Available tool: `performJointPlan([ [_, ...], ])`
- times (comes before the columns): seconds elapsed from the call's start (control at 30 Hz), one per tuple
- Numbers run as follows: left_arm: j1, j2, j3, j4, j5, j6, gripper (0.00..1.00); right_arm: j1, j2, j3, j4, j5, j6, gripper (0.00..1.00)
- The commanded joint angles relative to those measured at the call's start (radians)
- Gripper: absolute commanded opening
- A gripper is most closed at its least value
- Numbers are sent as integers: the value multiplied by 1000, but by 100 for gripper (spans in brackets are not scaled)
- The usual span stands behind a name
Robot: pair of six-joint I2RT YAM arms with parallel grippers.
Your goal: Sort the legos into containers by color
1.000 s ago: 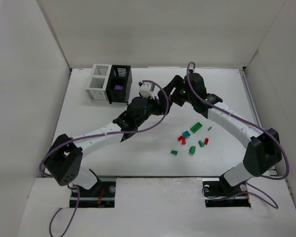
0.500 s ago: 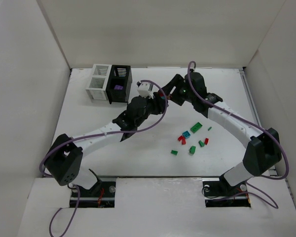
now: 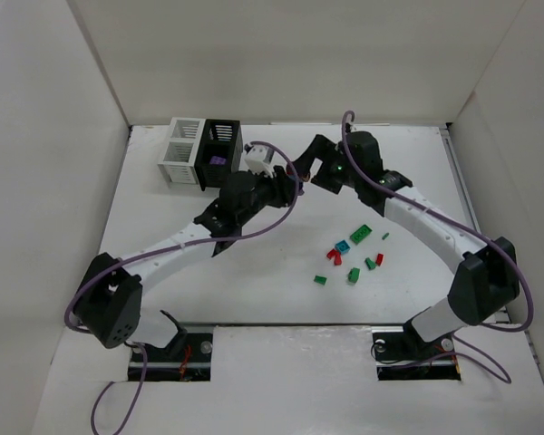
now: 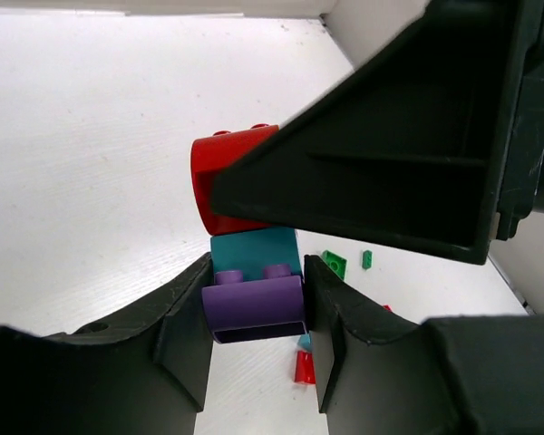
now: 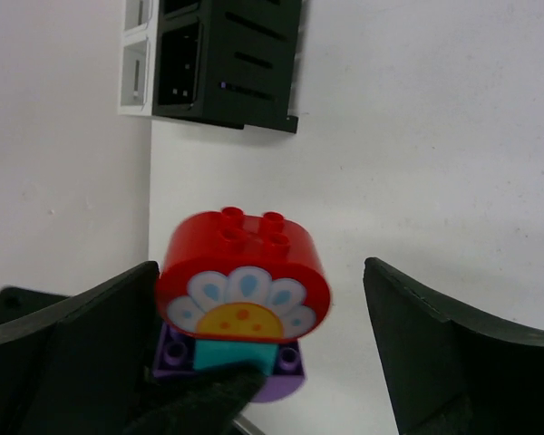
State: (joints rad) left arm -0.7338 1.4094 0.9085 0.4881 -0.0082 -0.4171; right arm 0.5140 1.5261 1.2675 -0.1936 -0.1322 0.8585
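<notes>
The left gripper [image 4: 257, 290] is clamped on a purple brick [image 4: 254, 310], the bottom of a three-brick stack with a teal brick [image 4: 254, 246] in the middle and a red brick [image 5: 245, 263] on top. It hangs in mid-air near the centre of the top view, right of the black box [image 3: 223, 152] and white box [image 3: 183, 149] at upper left. The right gripper [image 5: 261, 272] straddles the red brick with its jaws wide, gripping nothing. Loose legos [image 3: 354, 258] lie right of centre.

The risk is in the pull – only the purple brick is held, so a skewed tug could twist it out. The teal brick may come away with either side, or fall.
</notes>
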Motion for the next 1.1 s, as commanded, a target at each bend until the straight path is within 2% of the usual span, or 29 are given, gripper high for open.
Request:
performJointPlan([
  [0.0, 53, -101, -10, 44, 158, 63, 9, -29, -73, 43, 63, -50, -119, 99],
  [0.2, 141, -125, 3, 21, 319, 112, 9, -91, -107, 43, 74, -136, -242, 99],
  [0.3, 201, -125, 12, -9, 462, 135, 9, -135, -116, 65, 83, -277, -360, 99],
  [0.33, 211, -115, 12, -9, 506, 135, 9, -147, -116, 66, 83, -378, -396, 99],
  [0.43, 220, -105, 30, -9, 536, 144, 9, -190, -107, 75, 92, -518, -519, 99],
  [0.53, 229, -96, 30, -9, 623, 156, 9, -249, -98, 75, 108, -764, -661, 99],
  [0.57, 243, -96, 39, 3, 705, 165, 8, -261, -98, 75, 108, -850, -691, 99],
  [0.73, 257, -76, 59, 12, 905, 205, 8, -298, -78, 43, 108, -1058, -835, 99],
  [0.93, 257, -76, 69, 21, 955, 205, 5, -278, -78, -17, 108, -1141, -961, 99],
  [1.07, 257, -67, 78, 35, 978, 184, 5, -226, -69, -31, 108, -1129, -986, 99],
])
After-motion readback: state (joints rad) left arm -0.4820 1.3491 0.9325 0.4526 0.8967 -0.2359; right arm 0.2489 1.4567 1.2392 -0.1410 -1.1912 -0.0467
